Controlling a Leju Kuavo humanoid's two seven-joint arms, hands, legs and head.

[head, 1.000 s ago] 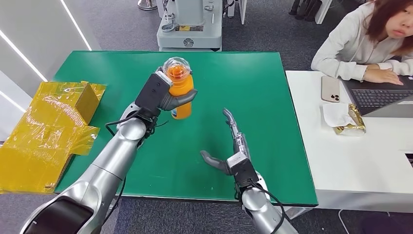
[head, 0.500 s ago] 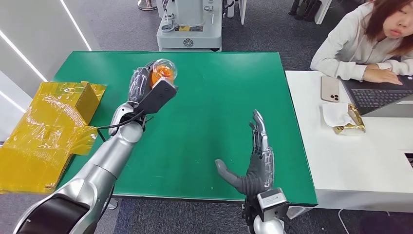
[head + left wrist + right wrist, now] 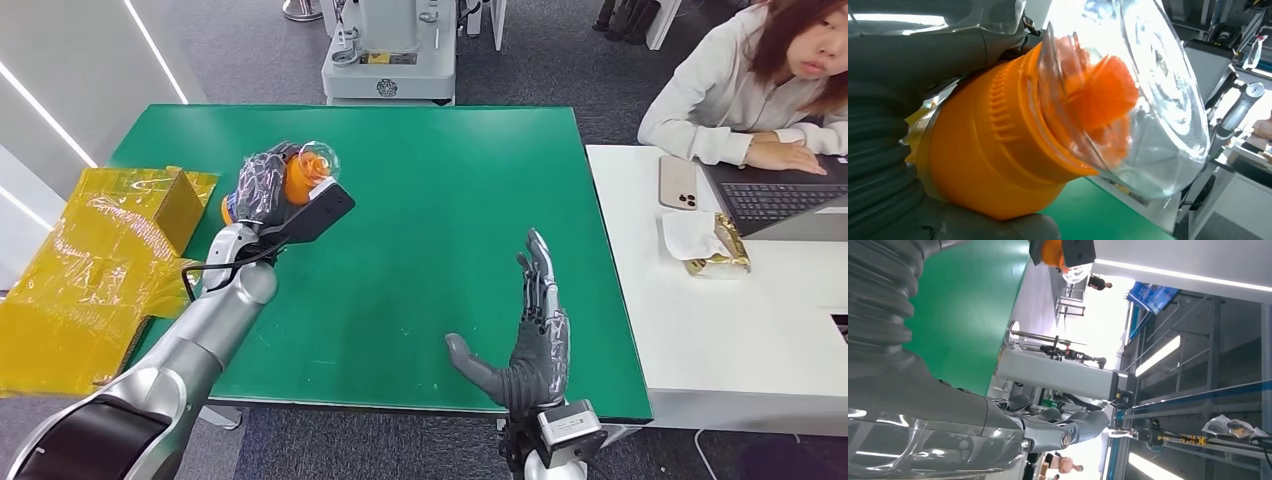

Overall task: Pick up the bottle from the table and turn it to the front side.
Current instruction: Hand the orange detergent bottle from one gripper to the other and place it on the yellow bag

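Bottle point(image 3: 303, 178): orange, clear domed cap; lifted off the green table point(image 3: 450, 200) over its left part, gripped in left hand point(image 3: 262, 186), fingers wrapped round the body. Long axis tilted, cap pointing right and away, base end sticking out past the hand. Right hand point(image 3: 530, 335): spread, empty, upright near the table's front edge, well apart from bottle. Turning likely left-wrist work.
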